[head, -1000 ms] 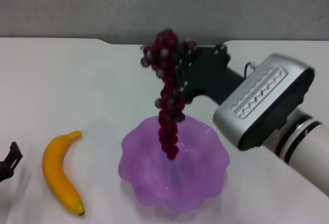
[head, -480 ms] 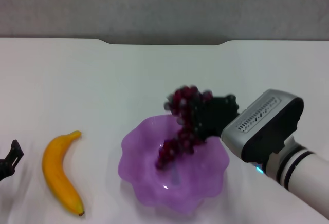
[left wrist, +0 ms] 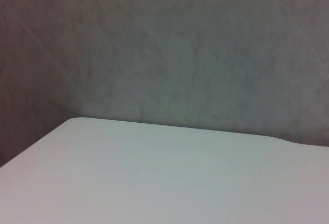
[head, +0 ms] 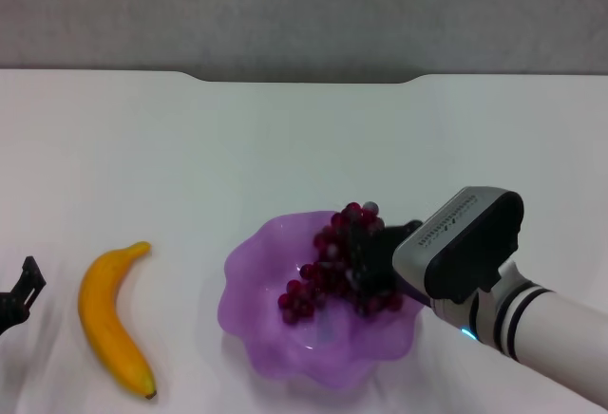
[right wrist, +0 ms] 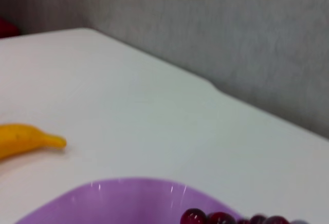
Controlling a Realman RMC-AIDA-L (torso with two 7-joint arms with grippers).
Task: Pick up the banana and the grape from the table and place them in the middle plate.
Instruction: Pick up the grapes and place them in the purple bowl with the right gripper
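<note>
The grape [head: 328,267] lies in the middle plate [head: 249,286], a purple scalloped dish at the near centre of the table [head: 190,167]. My right gripper [head: 369,264] is low over the plate's right side, shut on the bunch's upper end, with grapes around its black fingers. The right wrist view shows the plate's rim [right wrist: 118,201] and a few grapes [right wrist: 231,218] of the bunch at the picture's edge. The banana [head: 114,329] lies on the table left of the plate, untouched; it also shows in the right wrist view [right wrist: 25,139]. My left gripper [head: 19,295] is parked at the left edge, beside the banana.
The table's far edge has a notch [head: 299,79] in front of a grey wall. The left wrist view shows only bare tabletop [left wrist: 154,178] and wall.
My right gripper has come down and toward me with the grape. The bunch hung upright above the plate a second ago; now it lies in the plate. The banana and left arm have not moved.
</note>
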